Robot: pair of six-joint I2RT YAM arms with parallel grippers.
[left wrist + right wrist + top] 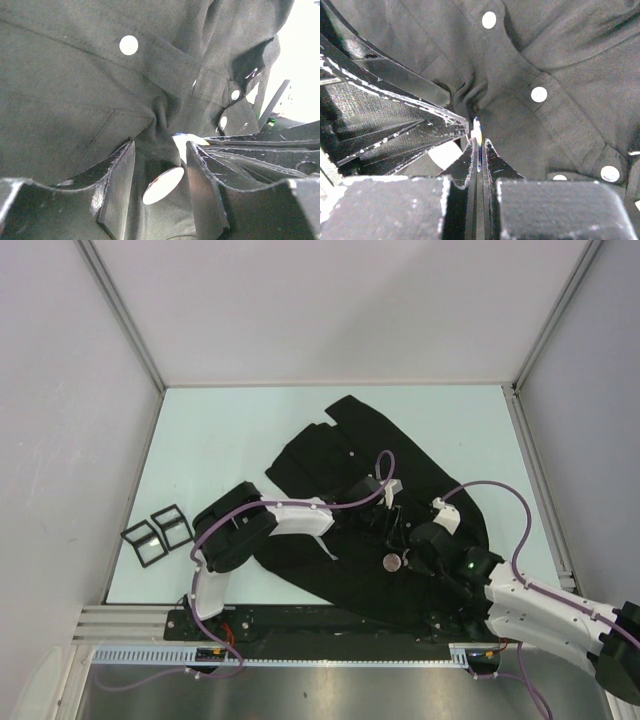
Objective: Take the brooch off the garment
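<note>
The brooch (pixel 477 131) is a thin sliver seen edge-on, its long axis in line with the fingers of the right gripper (pixel 478 146), which are clamped on it. It points off their tips into a pucker of the garment (pixel 340 455). This black shirt lies lengthwise from the middle of the table (pixel 220 440) toward its near right corner. The left gripper (pixel 160 145), fingers apart, straddles the pucker. A round pale disc (pixel 392 562) lies on the cloth just beside; whether it belongs to the brooch I cannot tell.

Overhead view looking down on the pale counter (pixel 220 440), both wrist views tight on the same black soft-cloth button-up shirt (pixel 75 100) fold
</note>
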